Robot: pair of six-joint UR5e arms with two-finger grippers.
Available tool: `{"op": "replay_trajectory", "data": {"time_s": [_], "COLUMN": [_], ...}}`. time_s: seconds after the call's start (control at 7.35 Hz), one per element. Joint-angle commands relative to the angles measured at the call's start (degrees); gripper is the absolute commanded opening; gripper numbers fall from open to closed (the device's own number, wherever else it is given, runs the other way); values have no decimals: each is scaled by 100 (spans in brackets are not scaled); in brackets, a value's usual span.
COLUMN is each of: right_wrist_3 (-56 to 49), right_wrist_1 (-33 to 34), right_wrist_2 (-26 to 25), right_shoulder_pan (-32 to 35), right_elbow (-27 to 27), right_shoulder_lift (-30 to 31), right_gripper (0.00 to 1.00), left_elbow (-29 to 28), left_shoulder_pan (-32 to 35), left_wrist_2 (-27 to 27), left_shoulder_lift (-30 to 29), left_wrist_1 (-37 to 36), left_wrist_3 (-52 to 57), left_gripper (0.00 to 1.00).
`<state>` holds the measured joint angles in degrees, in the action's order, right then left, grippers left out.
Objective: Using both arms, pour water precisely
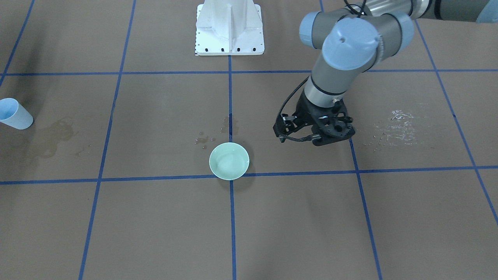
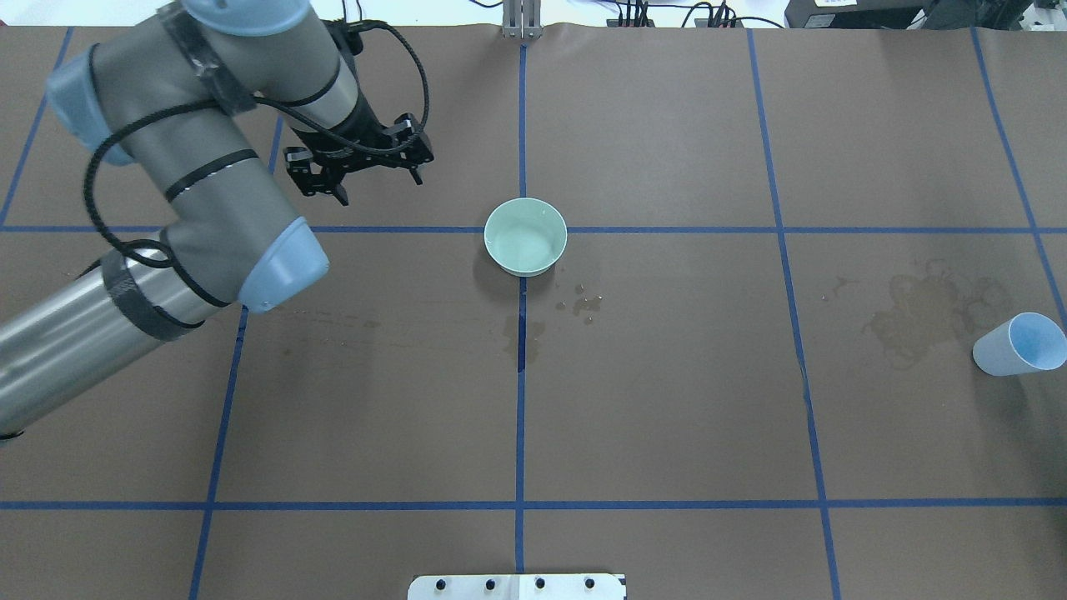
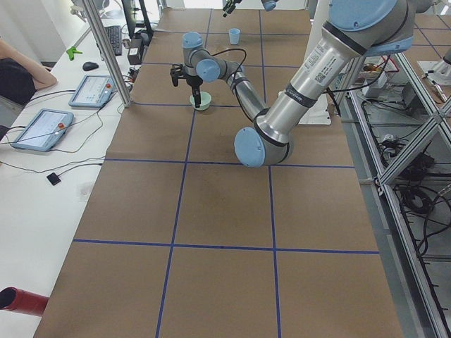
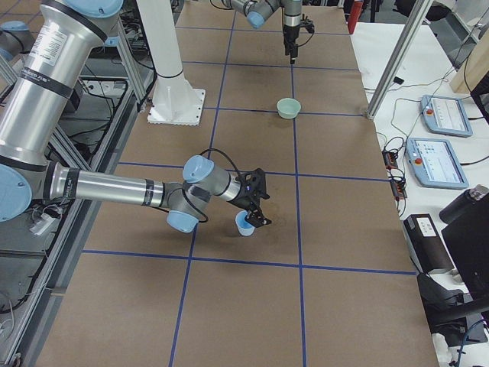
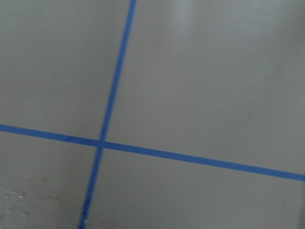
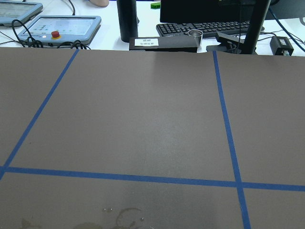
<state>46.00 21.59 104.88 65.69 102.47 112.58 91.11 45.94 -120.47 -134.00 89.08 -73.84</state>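
L gripper [image 2: 379, 185] hangs over table [image 2: 667, 417] on robot's-left side of green bowl [image 2: 525, 237], well apart. Fingers look spread, nothing held. R gripper [image 4: 256, 215] sits right by blue cup [image 4: 244, 224]; it's open, nothing held. Water [image 1: 397, 128]: glinting drops on table near L gripper. Wet stains [image 2: 925, 312] near cup, smaller ones by bowl.

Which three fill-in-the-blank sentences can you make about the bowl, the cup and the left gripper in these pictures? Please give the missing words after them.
1. The bowl near the middle of the table is pale ___.
2. The light blue cup is on the robot's ___ side of the table.
3. The left gripper is open and holds ___.

Missing words: green; right; nothing.
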Motion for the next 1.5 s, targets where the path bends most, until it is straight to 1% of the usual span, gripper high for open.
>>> {"op": "replay_trajectory", "data": {"time_s": [0.0, 0.14, 0.27, 0.41, 0.54, 0.68, 0.82, 0.95, 1.09, 1.22, 1.36], "right_wrist_3": [-966, -1257, -1687, -2126, -2539, -2953, -3200, -3429, -3658, -3729, -3756], "right_wrist_1": [1263, 1930, 2790, 3599, 4199, 4640, 4931, 5204, 5381, 5487, 5488], "right_wrist_2": [1469, 1996, 2506, 2824, 2967, 2977, 2977, 2977, 2977, 2977, 2977], "right_shoulder_pan": [1046, 1390, 1707, 1919, 1990, 1982, 1947, 1938, 1964, 1965, 1965], "right_elbow": [1, 1, 10, 10, 10, 10, 10, 10, 2, 10, 2], "right_shoulder_lift": [-603, -901, -1278, -1543, -1668, -1686, -1704, -1756, -1783, -1783, -1783], "right_gripper": [99, 99, 99, 99, 99, 99, 99, 99, 99, 99, 99], "left_elbow": [-1047, -1452, -1648, -1710, -1728, -1894, -2104, -2254, -2282, -2282, -2282], "left_shoulder_pan": [-304, -444, -602, -717, -831, -937, -1016, -1026, -1017, -1017, -1026], "left_wrist_2": [259, 374, 541, 551, 560, 769, 849, 876, 928, 929, 929], "left_shoulder_lift": [-346, -415, -529, -582, -583, -600, -627, -705, -706, -706, -706], "left_wrist_1": [1272, 1636, 1726, 1736, 1753, 2006, 2269, 2324, 2334, 2334, 2325], "left_wrist_3": [-656, -702, -720, -720, -711, -711, -720, -720, -711, -711, -694], "left_gripper": [100, 100, 100, 100, 100, 100, 98, 89, 79, 56, 23]}}
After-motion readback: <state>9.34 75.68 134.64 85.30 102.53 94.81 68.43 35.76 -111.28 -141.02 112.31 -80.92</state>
